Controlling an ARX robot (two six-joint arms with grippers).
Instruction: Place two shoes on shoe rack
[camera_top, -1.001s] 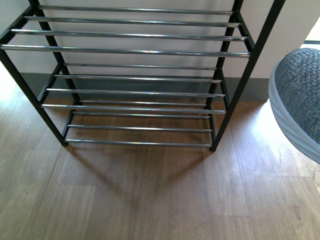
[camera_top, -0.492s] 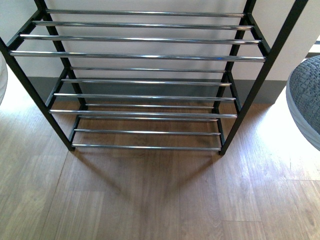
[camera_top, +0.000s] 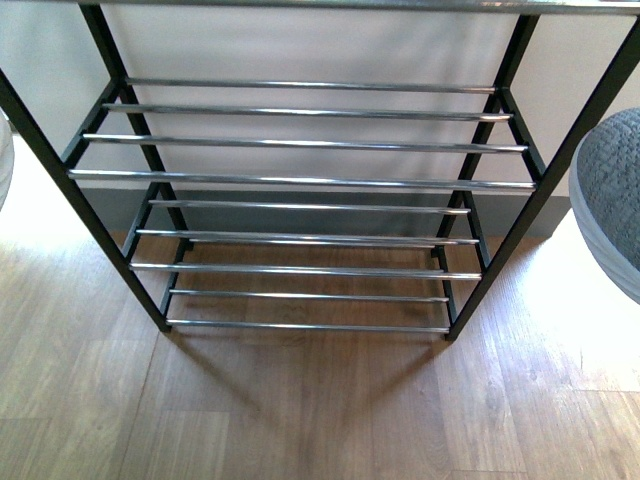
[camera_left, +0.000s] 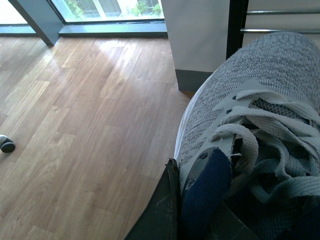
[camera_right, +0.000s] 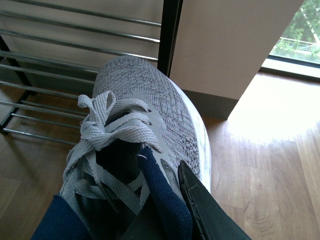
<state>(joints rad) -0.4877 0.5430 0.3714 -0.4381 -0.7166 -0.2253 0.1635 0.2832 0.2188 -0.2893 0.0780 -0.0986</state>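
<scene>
Right grey knit sneaker with white sole and navy lining (camera_right: 150, 95) hangs from the right claw (camera_right: 167, 200), which is clamped on its collar wall, 1 black finger outside; the left claw (camera_left: 187, 200) grips the matching left grey knit sneaker (camera_left: 260, 115) the same way. Both toes point at the tall black metal shoe rack with silver rods (camera_top: 556, 172), each shoe out beyond a front upright, above the wooden floor (camera_top: 300, 420). To place well, I would bring each sneaker inward between the uprights, level the sole across at least 2 rods of 1 tier, then release.
</scene>
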